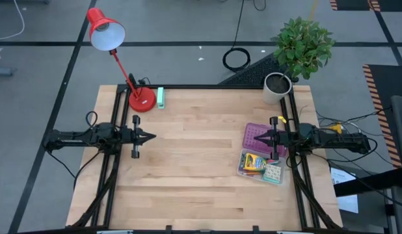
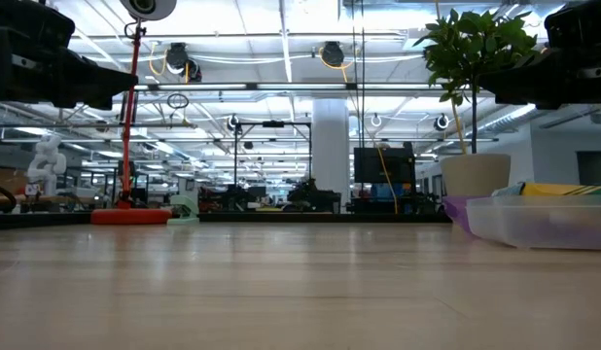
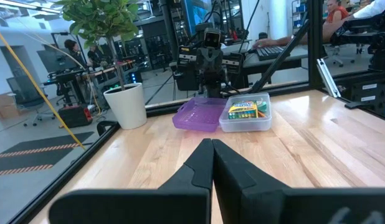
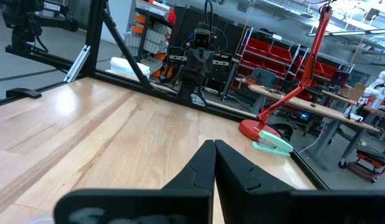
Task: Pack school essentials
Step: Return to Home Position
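Observation:
A clear plastic box (image 1: 243, 170) sits on the table's right side, with the yellow-green crayon box (image 1: 254, 162) and a pale patterned square pack (image 1: 273, 172) lying in it. A purple lid-like tray (image 1: 252, 129) lies flat just beyond it. The left wrist view shows the tray (image 3: 199, 115) and the crayon box (image 3: 246, 111) too. My right gripper (image 1: 255, 138) hangs shut above the purple tray, pointing toward the table's left. My left gripper (image 1: 151, 137) is shut over the bare table at the left, pointing right. Scissors and pen do not show.
A red desk lamp (image 1: 141, 99) stands at the far left with a mint-green block (image 1: 160, 97) beside its base. A potted plant (image 1: 277, 86) stands at the far right corner. Bare wood (image 1: 194, 169) lies between the two arms. People sit at desks beyond the table.

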`<state>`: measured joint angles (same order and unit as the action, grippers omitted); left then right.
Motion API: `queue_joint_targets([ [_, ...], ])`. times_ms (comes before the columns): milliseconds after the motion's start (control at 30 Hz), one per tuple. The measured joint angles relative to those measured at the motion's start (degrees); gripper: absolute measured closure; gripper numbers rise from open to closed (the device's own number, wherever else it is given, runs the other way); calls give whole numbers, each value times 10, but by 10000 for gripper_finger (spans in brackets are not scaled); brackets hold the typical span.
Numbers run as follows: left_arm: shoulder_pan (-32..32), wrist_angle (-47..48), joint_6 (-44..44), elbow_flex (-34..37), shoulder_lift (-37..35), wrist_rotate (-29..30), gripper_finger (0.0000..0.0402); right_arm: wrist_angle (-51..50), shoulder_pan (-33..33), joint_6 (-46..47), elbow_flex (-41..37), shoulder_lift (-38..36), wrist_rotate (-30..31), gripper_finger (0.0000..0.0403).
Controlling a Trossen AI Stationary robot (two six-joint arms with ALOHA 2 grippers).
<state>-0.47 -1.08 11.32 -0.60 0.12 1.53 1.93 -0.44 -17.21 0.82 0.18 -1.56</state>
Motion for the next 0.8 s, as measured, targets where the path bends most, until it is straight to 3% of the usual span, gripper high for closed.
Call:
queue_joint_targets([
  [800, 0, 0, 0, 0, 0, 0, 396, 0, 0, 0, 0, 0, 0, 403],
])
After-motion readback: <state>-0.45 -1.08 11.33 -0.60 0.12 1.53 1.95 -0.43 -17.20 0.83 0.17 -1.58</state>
